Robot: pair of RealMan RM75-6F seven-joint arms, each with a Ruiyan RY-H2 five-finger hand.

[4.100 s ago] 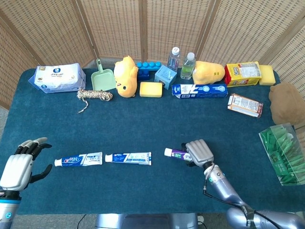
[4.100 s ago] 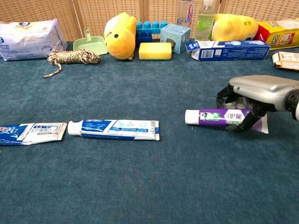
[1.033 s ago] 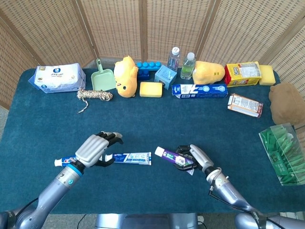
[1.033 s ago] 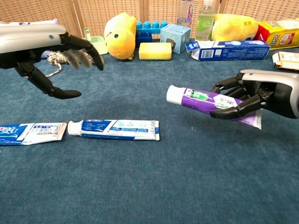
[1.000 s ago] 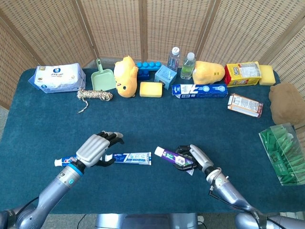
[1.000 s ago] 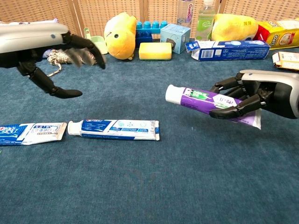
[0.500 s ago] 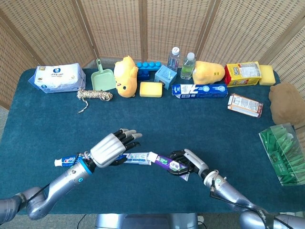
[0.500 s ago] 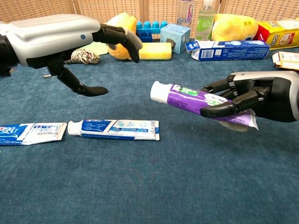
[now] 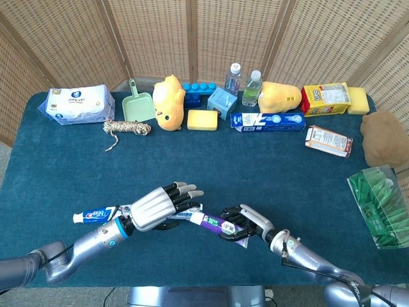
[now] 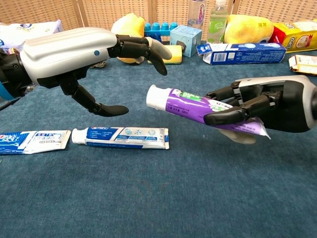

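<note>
Woven cane screens back a counter (image 9: 57, 166) covered in dark blue carpet-like cloth. Head view: the right hand (image 9: 246, 224) holds a purple plastic toothpaste tube with a white cap (image 9: 217, 224) in the near middle, cap end pointing left. The left hand (image 9: 156, 208) hovers just left of it, fingers spread and holding nothing, above a blue-and-white toothpaste tube (image 9: 182, 215) that it largely covers; a second blue-and-white tube (image 9: 96, 214) lies further left. Household goods line the far edge.

Chest view: the purple tube (image 10: 198, 107) is lifted clear of the cloth and tilted, its cap (image 10: 157, 95) close to the left hand's fingertips (image 10: 161, 57) but apart from them. The right hand (image 10: 257, 106) grips only the flat tail half. The left hand (image 10: 74, 52) is wide, thumb hanging well above the blue-and-white tube (image 10: 121, 137).

Risk, as a judgement: with the grip so far back, a touch on the cap could lever the tube loose or squeeze it.
</note>
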